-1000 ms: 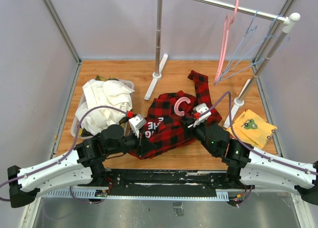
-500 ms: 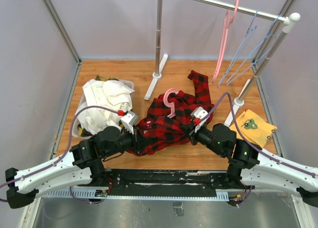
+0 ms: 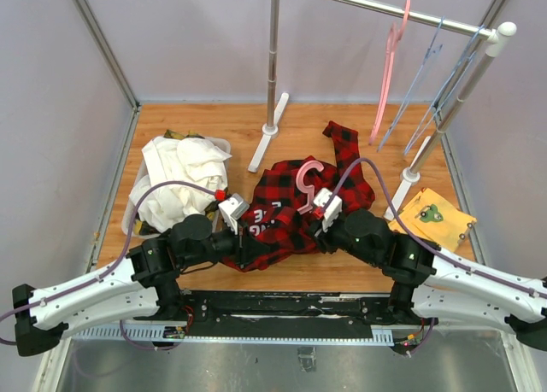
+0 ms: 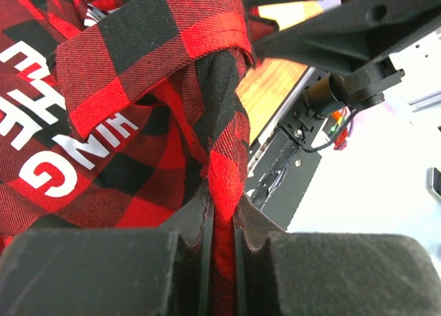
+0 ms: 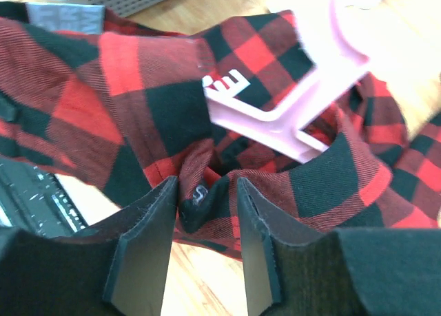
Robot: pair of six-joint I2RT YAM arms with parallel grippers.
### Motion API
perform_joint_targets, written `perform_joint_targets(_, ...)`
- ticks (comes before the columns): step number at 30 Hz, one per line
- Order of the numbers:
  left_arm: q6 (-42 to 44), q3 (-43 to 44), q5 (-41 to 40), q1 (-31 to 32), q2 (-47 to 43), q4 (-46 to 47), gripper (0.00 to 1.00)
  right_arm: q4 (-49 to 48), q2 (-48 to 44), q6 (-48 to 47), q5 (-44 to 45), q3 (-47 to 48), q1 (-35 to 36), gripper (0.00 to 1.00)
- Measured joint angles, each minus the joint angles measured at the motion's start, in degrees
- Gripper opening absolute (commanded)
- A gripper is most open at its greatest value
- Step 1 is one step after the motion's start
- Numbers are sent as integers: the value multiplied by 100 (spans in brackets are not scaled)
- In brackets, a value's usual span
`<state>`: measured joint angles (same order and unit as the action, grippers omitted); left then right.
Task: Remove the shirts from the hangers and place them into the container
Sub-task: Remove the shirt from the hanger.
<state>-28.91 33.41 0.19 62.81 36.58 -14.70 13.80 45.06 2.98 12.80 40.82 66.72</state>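
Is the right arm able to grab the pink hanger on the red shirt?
Probably yes: the pink hanger lies uncovered on the red plaid shirt just past the right gripper, whose jaws are open.

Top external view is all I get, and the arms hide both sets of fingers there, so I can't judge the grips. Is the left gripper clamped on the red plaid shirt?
Observer: Yes. The left wrist view shows the left gripper shut on a twisted fold of the red plaid shirt.
Operator: And the right one?
Observer: The right gripper stands open. A bunched fold of the shirt sits between its jaws, not pinched flat.
Operator: Where is the hanger from there?
Observer: The pink hanger lies just beyond that gripper's tips. Its bar runs into the shirt's folds, and the gripper does not touch it.
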Motion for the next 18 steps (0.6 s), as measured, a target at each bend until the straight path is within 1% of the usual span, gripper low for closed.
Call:
perform_joint_targets(3,46,0,105,0,-7,9,1,92,-214,66,450,0,0,48)
perform_joint_targets(5,66,0,136,0,-9,22,1,92,-476,146,686,0,0,57)
perform_joint_targets(7,85,0,177,0,-7,26,0,-24,-831,197,798,-46,0,61)
perform_joint_targets(12,195,13,310,0,146,42,0,-485,-1491,275,999,-345,0,61)
perform_joint_targets(15,234,35,424,0,289,46,1,-719,-1585,369,1287,-476,0,56)
perform_joint_targets(18,278,35,549,0,334,48,0,-940,-1574,518,1539,-619,0,54)
